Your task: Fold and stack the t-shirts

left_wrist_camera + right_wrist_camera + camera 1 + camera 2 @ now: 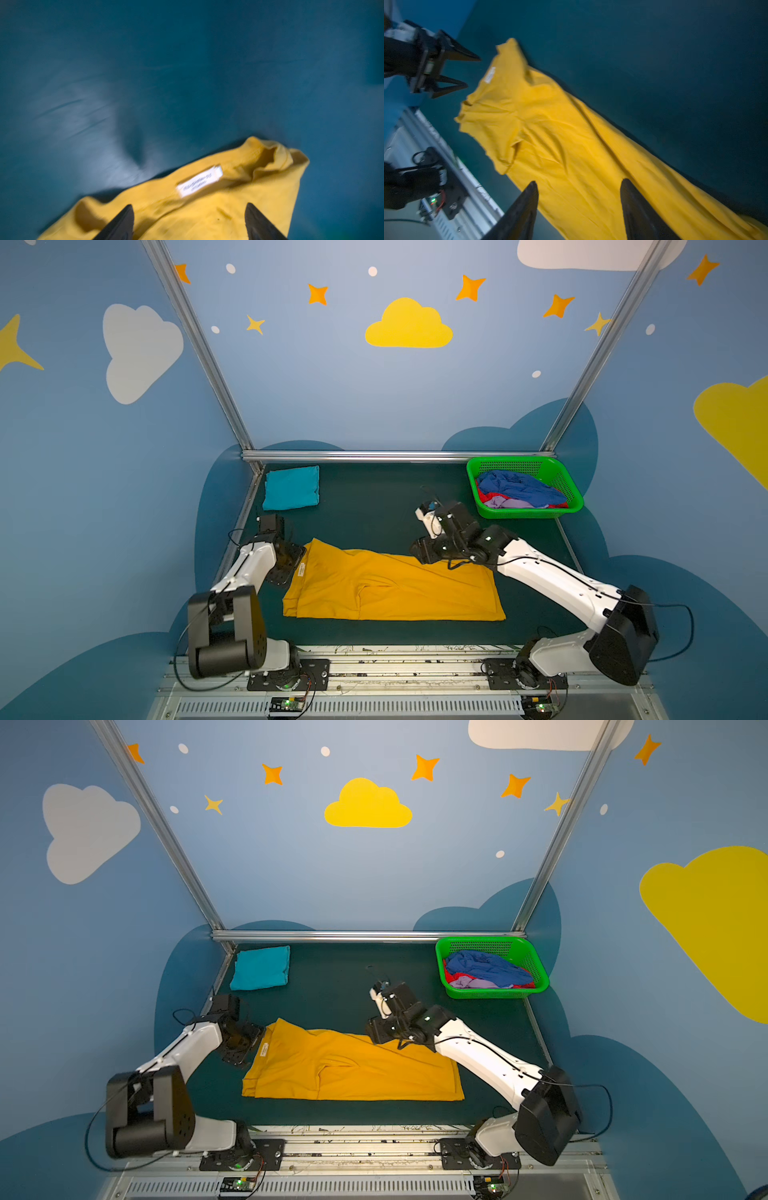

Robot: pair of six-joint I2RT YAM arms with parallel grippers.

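Left gripper [189, 205] jaws apart, empty, at collar [268, 158] of mustard t-shirt [395, 589]; right gripper [579, 181] jaws apart, empty, over its far edge. Shirt lies folded lengthwise on table [374, 510]. Next fold, likely: pinch both layers, align edges

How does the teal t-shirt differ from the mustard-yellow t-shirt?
The teal t-shirt is a small, compact folded square; the mustard-yellow t-shirt is a long, only partly folded strip. In both top views, the teal one lies in the far left corner and the yellow one lies near the front edge. Both rest flat on the table.
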